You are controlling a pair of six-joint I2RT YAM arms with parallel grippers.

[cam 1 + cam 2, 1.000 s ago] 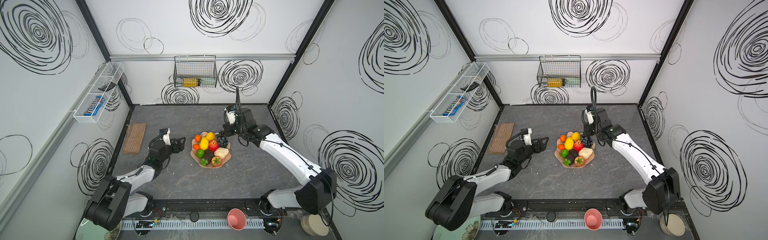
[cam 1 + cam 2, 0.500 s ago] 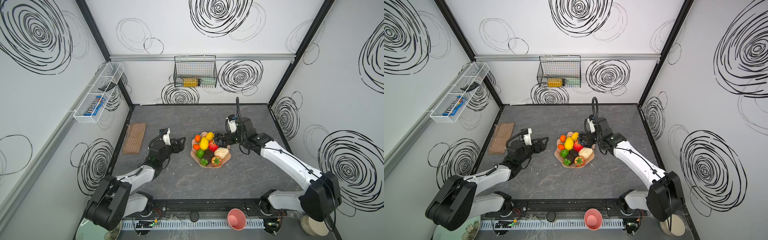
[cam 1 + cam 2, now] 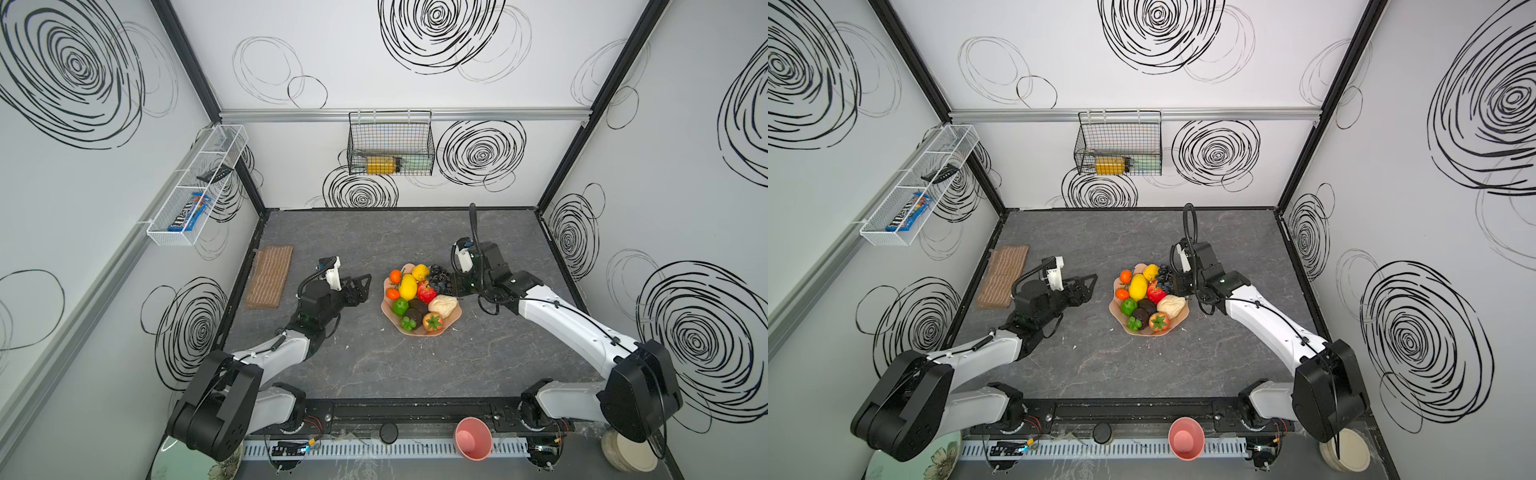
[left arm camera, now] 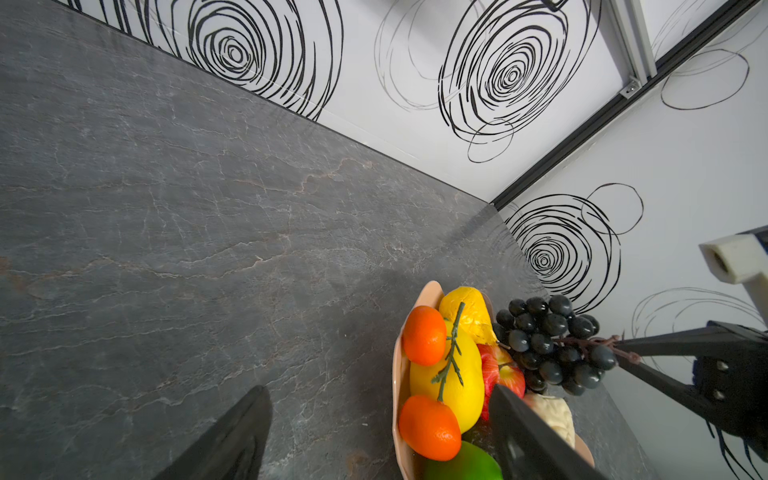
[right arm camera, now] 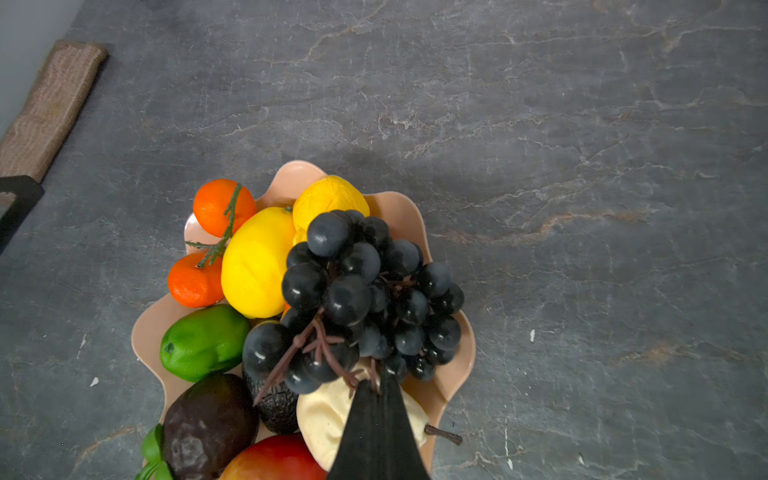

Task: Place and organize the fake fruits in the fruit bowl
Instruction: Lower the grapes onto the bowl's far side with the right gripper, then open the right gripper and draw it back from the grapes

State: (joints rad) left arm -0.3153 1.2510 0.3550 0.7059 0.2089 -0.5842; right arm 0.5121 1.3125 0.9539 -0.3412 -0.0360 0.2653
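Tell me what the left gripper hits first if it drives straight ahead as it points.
Probably the near rim of the fruit bowl, beside the oranges: the open left gripper points at that side with only bare table between. Its height is hard to judge, so it could meet the oranges first.

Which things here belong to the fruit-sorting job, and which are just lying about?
Job: fruit bowl, grape bunch held by the right tool, lemons, oranges, lime, pear.
Lying about: woven mat, pink cup, wire basket, candy packet, floral plate.
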